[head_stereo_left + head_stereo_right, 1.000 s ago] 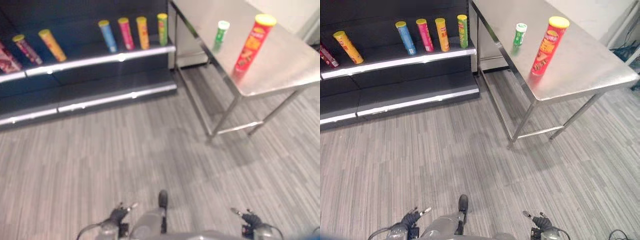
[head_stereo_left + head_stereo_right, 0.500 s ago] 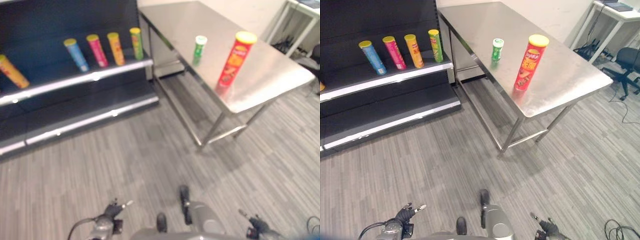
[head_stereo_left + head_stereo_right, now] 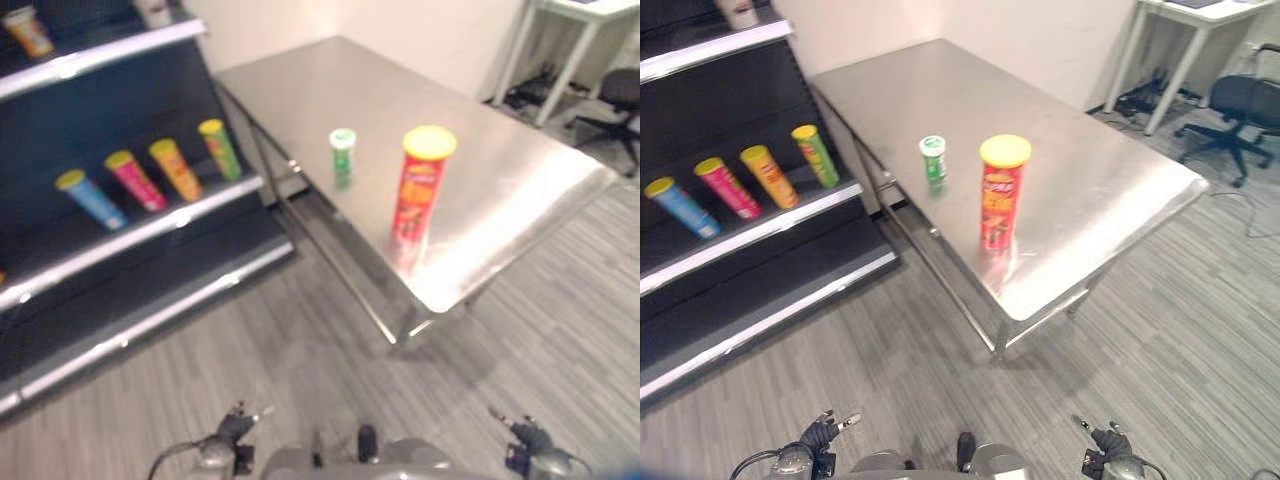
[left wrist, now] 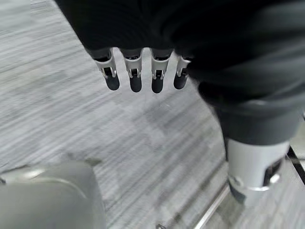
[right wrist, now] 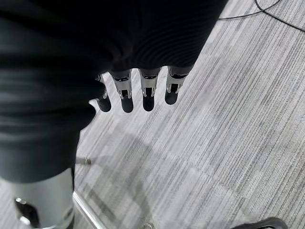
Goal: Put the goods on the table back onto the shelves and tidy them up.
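Stainless steel table (image 3: 1110, 190) fills the centre and upper right of the right eye view, bearing the two goods left to shelve: a tall red can (image 3: 1001, 195) with a yellow lid, standing upright near the table's near edge, and a shorter green can (image 3: 933, 160), also upright, just beyond it toward the upper left. Both cans have their long axes vertical. Dark shelves (image 3: 760, 225) occupy the left of the frame, where a row of upright cans, blue (image 3: 678, 207), pink (image 3: 728, 186), orange (image 3: 768, 176) and green-yellow (image 3: 816, 155), rests on one level. Left hand (image 3: 822, 433) appears at the lower left edge and right hand (image 3: 1108, 440) at the lower right edge; both hang low over the grey striped floor (image 3: 1140, 340), well apart from the table. In each wrist view the fingers (image 4: 135, 76) (image 5: 147, 93) extend straight and hold nothing. The red can lies ahead of both hands, toward the upper centre, and the right hand is judged somewhat nearer it. Print on the cans is too small to read.
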Tool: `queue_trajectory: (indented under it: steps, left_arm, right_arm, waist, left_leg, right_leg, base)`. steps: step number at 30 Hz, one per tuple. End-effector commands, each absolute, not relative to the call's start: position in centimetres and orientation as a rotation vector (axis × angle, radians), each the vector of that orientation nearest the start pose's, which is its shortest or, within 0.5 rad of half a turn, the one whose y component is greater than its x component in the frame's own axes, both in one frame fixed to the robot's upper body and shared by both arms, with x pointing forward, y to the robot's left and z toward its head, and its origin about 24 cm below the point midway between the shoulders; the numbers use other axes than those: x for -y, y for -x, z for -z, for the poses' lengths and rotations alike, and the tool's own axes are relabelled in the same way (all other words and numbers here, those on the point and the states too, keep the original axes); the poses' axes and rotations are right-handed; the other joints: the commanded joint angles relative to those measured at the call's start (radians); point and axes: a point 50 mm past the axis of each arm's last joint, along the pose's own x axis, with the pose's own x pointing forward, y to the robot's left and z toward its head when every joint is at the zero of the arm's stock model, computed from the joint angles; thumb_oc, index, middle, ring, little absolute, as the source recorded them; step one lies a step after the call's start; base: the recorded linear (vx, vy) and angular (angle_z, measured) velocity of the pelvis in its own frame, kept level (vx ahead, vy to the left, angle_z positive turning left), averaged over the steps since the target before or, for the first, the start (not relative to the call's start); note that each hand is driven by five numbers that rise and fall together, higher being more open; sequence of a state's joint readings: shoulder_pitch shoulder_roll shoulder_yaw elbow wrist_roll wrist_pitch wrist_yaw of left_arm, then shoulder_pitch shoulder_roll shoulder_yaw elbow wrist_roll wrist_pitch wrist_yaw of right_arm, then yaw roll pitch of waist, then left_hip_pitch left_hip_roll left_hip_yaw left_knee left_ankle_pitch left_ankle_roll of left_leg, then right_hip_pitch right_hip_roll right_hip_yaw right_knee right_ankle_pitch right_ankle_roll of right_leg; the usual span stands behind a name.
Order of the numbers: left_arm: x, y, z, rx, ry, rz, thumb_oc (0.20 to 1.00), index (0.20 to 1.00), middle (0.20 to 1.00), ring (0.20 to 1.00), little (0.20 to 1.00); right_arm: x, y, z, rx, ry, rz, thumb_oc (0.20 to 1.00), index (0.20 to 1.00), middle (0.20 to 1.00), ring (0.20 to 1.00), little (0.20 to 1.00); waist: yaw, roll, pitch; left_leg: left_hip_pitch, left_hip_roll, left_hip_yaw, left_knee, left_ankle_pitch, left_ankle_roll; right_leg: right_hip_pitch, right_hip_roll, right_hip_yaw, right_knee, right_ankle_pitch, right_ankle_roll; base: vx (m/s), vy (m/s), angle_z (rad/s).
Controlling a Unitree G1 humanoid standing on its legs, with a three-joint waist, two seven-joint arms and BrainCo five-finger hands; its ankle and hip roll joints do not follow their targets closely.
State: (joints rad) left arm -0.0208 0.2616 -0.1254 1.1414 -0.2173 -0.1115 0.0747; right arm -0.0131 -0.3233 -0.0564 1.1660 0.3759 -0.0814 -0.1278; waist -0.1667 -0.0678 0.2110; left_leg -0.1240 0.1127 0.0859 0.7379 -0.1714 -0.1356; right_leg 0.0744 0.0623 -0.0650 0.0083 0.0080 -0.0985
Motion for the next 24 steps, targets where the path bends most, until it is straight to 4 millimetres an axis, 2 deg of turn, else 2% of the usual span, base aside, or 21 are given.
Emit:
queue_trajectory:
  steps: [1,3,4,5,6,7,8,9,10,12,13,14,17,18,19,20,21,22,23,24]
  left_arm:
    - [-25.3,-14.1,13.6,-0.930,-0.207,-0.239,1.000,1.000,1.000,1.000,1.000]
    - [-25.4,-14.2,13.5,-0.926,-0.235,-0.240,1.000,1.000,1.000,1.000,1.000]
    - [-25.1,-13.8,13.8,-0.942,-0.223,-0.235,1.000,1.000,1.000,1.000,1.000]
    - [-25.1,-13.8,13.8,-0.942,-0.223,-0.235,1.000,1.000,1.000,1.000,1.000]
    - [-24.7,-13.7,13.9,-0.946,-0.224,-0.219,1.000,1.000,1.000,1.000,1.000]
    - [-24.6,-13.8,13.9,-0.936,-0.231,-0.209,1.000,1.000,1.000,1.000,1.000]
    - [-24.6,-13.8,13.9,-0.936,-0.232,-0.208,1.000,1.000,1.000,1.000,1.000]
    - [-24.6,-14.2,13.7,-0.916,-0.230,-0.197,1.000,1.000,1.000,1.000,1.000]
    - [-24.8,-14.2,13.5,-0.905,-0.257,-0.164,1.000,1.000,1.000,1.000,1.000]
    - [-25.1,-13.9,13.5,-0.912,-0.273,-0.157,1.000,1.000,1.000,1.000,1.000]
    - [-24.9,-13.7,13.7,-0.920,-0.277,-0.158,1.000,1.000,1.000,1.000,1.000]
    - [-24.9,-13.7,13.7,-0.919,-0.277,-0.157,1.000,1.000,1.000,1.000,1.000]
    - [-24.3,-14.2,13.6,-0.898,-0.272,-0.147,1.000,1.000,1.000,1.000,1.000]
    - [-24.2,-14.3,13.6,-0.890,-0.274,-0.140,1.000,1.000,1.000,1.000,1.000]
    - [-24.2,-14.3,13.5,-0.889,-0.274,-0.140,1.000,1.000,1.000,1.000,1.000]
    - [-24.2,-14.4,13.5,-0.879,-0.273,-0.128,1.000,1.000,1.000,1.000,1.000]
    - [-24.2,-14.4,13.4,-0.878,-0.267,-0.127,1.000,1.000,1.000,1.000,1.000]
    - [-24.2,-14.4,13.4,-0.878,-0.266,-0.127,1.000,1.000,1.000,1.000,1.000]
    - [-24.3,-14.2,13.5,-0.885,-0.266,-0.130,1.000,1.000,1.000,1.000,1.000]
    - [-24.3,-14.1,13.5,-0.889,-0.265,-0.132,1.000,1.000,1.000,1.000,1.000]
  right_arm:
    - [31.3,-10.2,12.7,-0.967,0.020,0.666,1.000,1.000,1.000,1.000,1.000]
    - [32.6,-10.2,12.0,-0.934,0.039,0.716,1.000,1.000,1.000,1.000,1.000]
    - [33.1,-10.2,11.7,-0.924,0.042,0.732,1.000,1.000,1.000,1.000,1.000]
    - [33.1,-10.2,11.7,-0.924,0.042,0.732,1.000,1.000,1.000,1.000,1.000]
    - [34.4,-11.1,10.4,-0.851,0.097,0.736,1.000,1.000,1.000,1.000,1.000]
    - [35.0,-12.1,9.0,-0.775,0.142,0.705,1.000,1.000,1.000,1.000,1.000]
    - [35.0,-12.1,9.0,-0.775,0.142,0.705,1.000,1.000,1.000,1.000,1.000]
    - [35.4,-13.8,7.2,-0.681,0.207,0.642,1.000,1.000,1.000,1.000,1.000]
    - [35.9,-15.4,3.7,-0.530,0.355,0.531,1.000,1.000,1.000,1.000,1.000]
    - [35.9,-16.8,-0.7,-0.338,0.490,0.484,1.000,1.000,1.000,1.000,1.000]
    - [35.1,-18.1,-5.7,-0.101,0.589,0.471,1.000,1.000,1.000,1.000,1.000]
    - [35.1,-18.1,-5.7,-0.102,0.589,0.472,1.000,1.000,1.000,1.000,1.000]
    - [32.9,-20.3,-12.1,0.231,0.643,0.434,1.000,1.000,1.000,1.000,1.000]
    - [32.3,-20.7,-13.6,0.311,0.626,0.422,1.000,1.000,1.000,1.000,1.000]
    - [32.3,-20.7,-13.6,0.311,0.626,0.422,1.000,1.000,1.000,1.000,1.000]
    - [30.9,-21.3,-16.8,0.466,0.611,0.353,1.000,1.000,1.000,1.000,1.000]
    - [30.6,-21.5,-17.9,0.512,0.628,0.336,1.000,1.000,1.000,1.000,1.000]
    - [30.6,-21.6,-17.9,0.513,0.629,0.336,1.000,1.000,1.000,1.000,1.000]
    - [30.2,-22.2,-19.5,0.571,0.646,0.305,1.000,1.000,1.000,1.000,1.000]
    - [30.0,-22.4,-20.0,0.585,0.661,0.291,1.000,1.000,1.000,1.000,1.000]
  waist:
    - [0.003,-0.017,0.044]
    - [0.011,-0.001,0.039]
    - [0.001,0.014,0.032]
    - [0.002,0.014,0.033]
    - [-0.022,0.032,0.028]
    - [-0.030,0.033,0.023]
    - [-0.029,0.033,0.023]
    - [-0.033,0.035,0.020]
    - [-0.036,0.036,0.015]
    - [-0.043,0.040,0.012]
    - [-0.042,0.045,0.013]
    - [-0.040,0.045,0.011]
    - [-0.028,0.047,0.004]
    - [-0.019,0.046,0.002]
    - [-0.019,0.046,0.002]
    - [0.000,0.041,-0.004]
    - [0.010,0.038,-0.011]
    - [0.009,0.038,-0.010]
    - [0.027,0.030,-0.020]
    - [0.035,0.027,-0.023]
  left_leg:
    - [0.067,0.034,0.022,-0.391,0.040,0.027]
    - [0.050,0.018,-0.076,-0.548,0.090,0.000]
    - [0.069,0.027,-0.095,-0.606,0.087,-0.002]
    - [0.070,0.027,-0.095,-0.606,0.087,-0.002]
    - [0.082,0.027,-0.075,-0.617,0.098,-0.006]
    - [0.089,0.021,-0.068,-0.642,0.104,0.000]
    - [0.089,0.021,-0.068,-0.643,0.104,0.000]
    - [0.096,0.015,-0.057,-0.666,0.103,0.009]
    - [0.112,0.005,-0.033,-0.686,0.097,0.023]
    - [0.111,-0.009,-0.011,-0.669,0.078,0.039]
    - [0.112,-0.020,0.005,-0.651,0.054,0.054]
    - [0.109,-0.020,0.006,-0.653,0.058,0.054]
    - [0.106,-0.037,0.022,-0.645,0.041,0.074]
    - [0.106,-0.041,0.026,-0.643,0.037,0.078]
    - [0.106,-0.041,0.027,-0.642,0.037,0.079]
    - [0.104,-0.050,0.026,-0.639,0.034,0.084]
    - [0.105,-0.052,0.023,-0.639,0.032,0.086]
    - [0.105,-0.053,0.023,-0.639,0.032,0.086]
    - [0.105,-0.058,0.014,-0.642,0.034,0.086]
    - [0.105,-0.057,0.012,-0.642,0.033,0.085]
  right_leg:
    - [-0.014,-0.097,0.039,0.018,-0.148,0.174]
    - [-0.002,-0.107,0.072,0.014,-0.162,0.190]
    - [-0.012,-0.103,0.086,0.033,-0.170,0.193]
    - [-0.012,-0.103,0.086,0.033,-0.170,0.193]
    - [-0.034,-0.120,0.088,0.045,-0.158,0.209]
    - [-0.046,-0.134,0.098,0.043,-0.146,0.219]
    - [-0.046,-0.134,0.098,0.043,-0.146,0.219]
    - [-0.056,-0.144,0.105,0.038,-0.137,0.230]
    - [-0.077,-0.167,0.117,0.037,-0.121,0.254]
    - [-0.096,-0.184,0.134,0.036,-0.112,0.273]
    - [-0.105,-0.197,0.151,0.037,-0.107,0.287]
    - [-0.109,-0.197,0.152,0.035,-0.103,0.286]
    - [-0.129,-0.209,0.162,0.032,-0.086,0.299]
    - [-0.131,-0.214,0.162,0.030,-0.081,0.303]
    - [-0.131,-0.214,0.162,0.029,-0.080,0.303]
    - [-0.125,-0.225,0.147,0.022,-0.072,0.307]
    - [-0.121,-0.230,0.139,0.019,-0.069,0.308]
    - [-0.120,-0.231,0.138,0.018,-0.069,0.309]
    - [-0.113,-0.239,0.123,0.013,-0.066,0.310]
    - [-0.111,-0.242,0.116,0.012,-0.066,0.311]
  base:
    - [0.16,0.335,-0.55]
    - [0.14,0.295,-0.76]
    - [0.06,0.157,-0.77]
    - [0.06,0.285,-0.75]
    - [0.06,0.316,-0.56]
    - [0.06,0.316,-0.44]
    - [0.02,0.211,-0.23]
    - [0.00,0.246,-0.29]
    - [0.00,0.303,-0.30]
    - [-0.01,0.284,-0.44]
    - [-0.02,0.226,-0.44]
    - [-0.03,0.188,-0.32]
    - [-0.03,0.127,-0.30]
    - [-0.03,0.086,-0.19]
    - [-0.02,0.099,-0.09]
    - [-0.01,0.075,-0.04]
    - [0.00,0.074,0.03]
    - [0.00,0.028,0.08]
    - [-0.01,0.018,0.11]
    - [-0.01,0.010,0.20]
